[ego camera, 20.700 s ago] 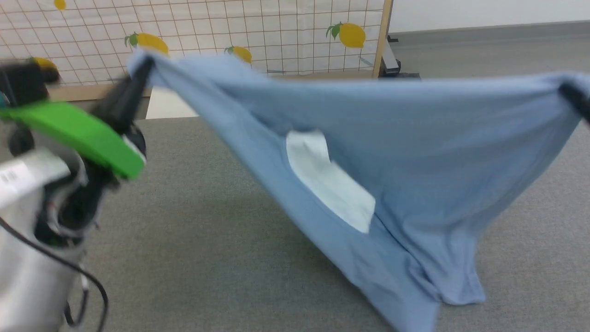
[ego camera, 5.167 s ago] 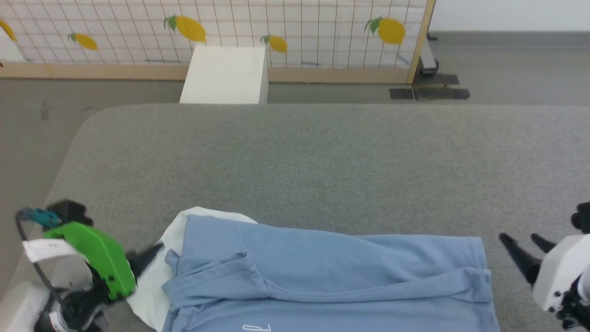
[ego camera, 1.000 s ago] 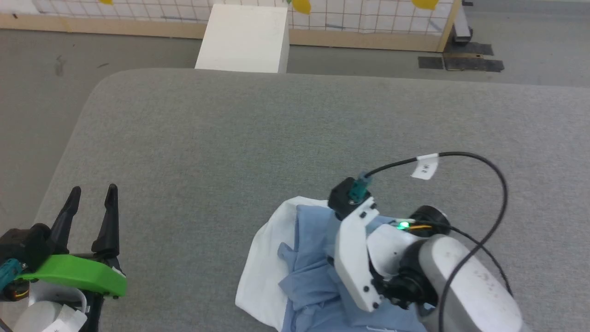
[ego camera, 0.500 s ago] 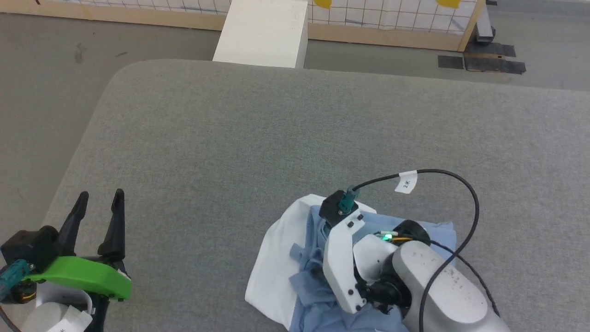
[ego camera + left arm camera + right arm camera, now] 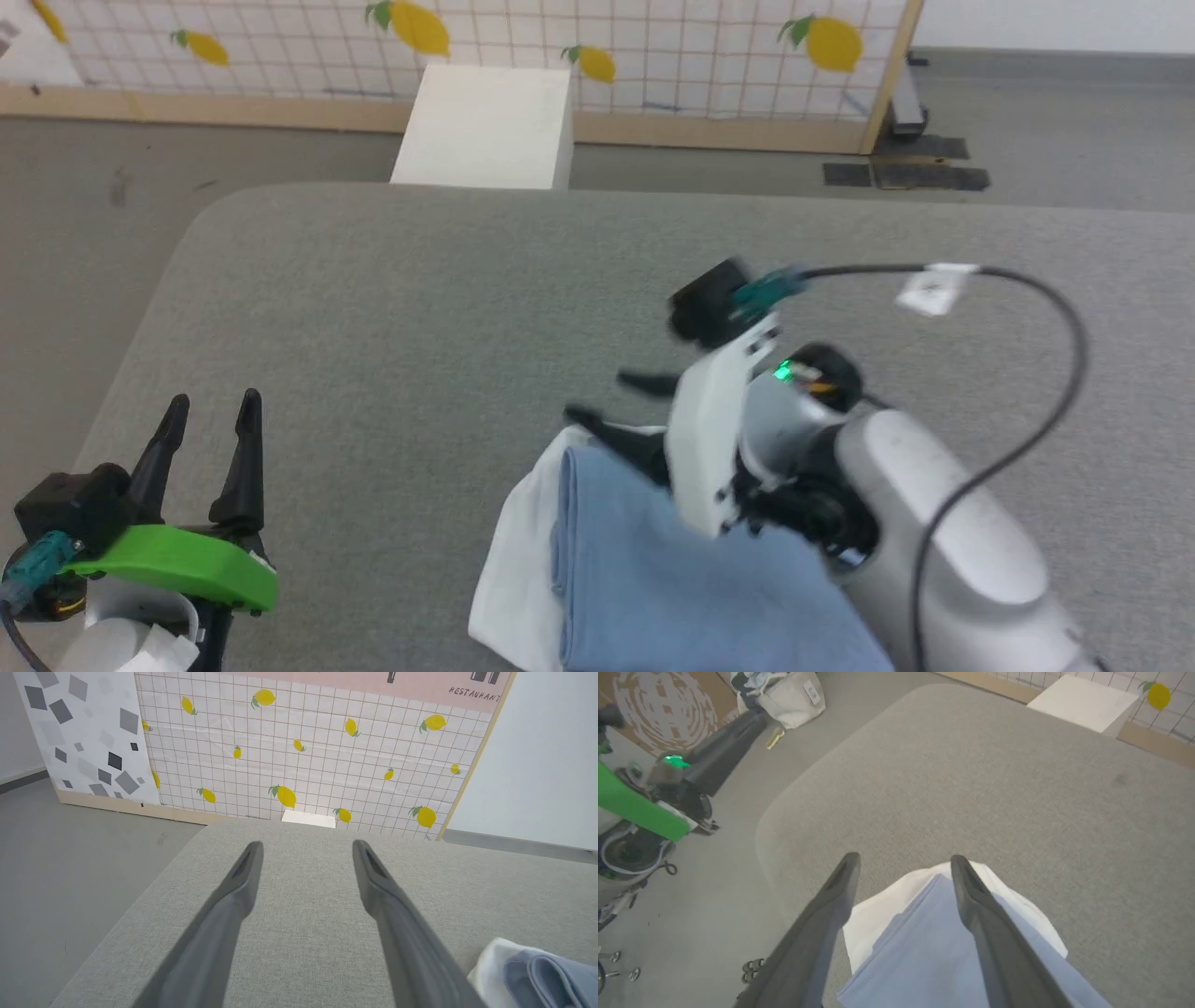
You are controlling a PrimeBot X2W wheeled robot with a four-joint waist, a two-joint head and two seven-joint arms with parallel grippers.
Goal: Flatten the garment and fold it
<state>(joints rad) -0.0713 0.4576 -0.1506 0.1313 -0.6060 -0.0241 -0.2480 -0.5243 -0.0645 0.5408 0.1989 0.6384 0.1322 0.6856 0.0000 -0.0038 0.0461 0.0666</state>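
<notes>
**State.** The garment lies folded at the near edge of the desk, roughly midway along it. It is a compact blue stack with a white layer sticking out along its left side. Part of the stack is hidden under the right arm.

The right gripper is spread wide and holds nothing. It sits over the far-left corner of the stack, and in the right wrist view one finger crosses the white edge. I cannot tell whether it touches the cloth. The left gripper is also spread and empty, near the desk's left edge and well apart from the garment.

**Risks (judgement).**
- A finger could snag the top layer as the arm pulls away. That would drag the fold open, since the knit looks soft and light.
- The rounded fold along the left side looks springy and could relax and creep open.
- The stack lies close to the near edge, so a nudge toward the robot might slide it off.
- The white layer shows unevenly, so the fold may not count as tidy.

**Materials.**
- Garment: matte soft knit with plump, rolled folds.
- Desk: grey woven covering with a fine grain and rounded corners. It probably gives the cloth some grip.
- Fingers: long, dark, smooth and tapered.
</notes>
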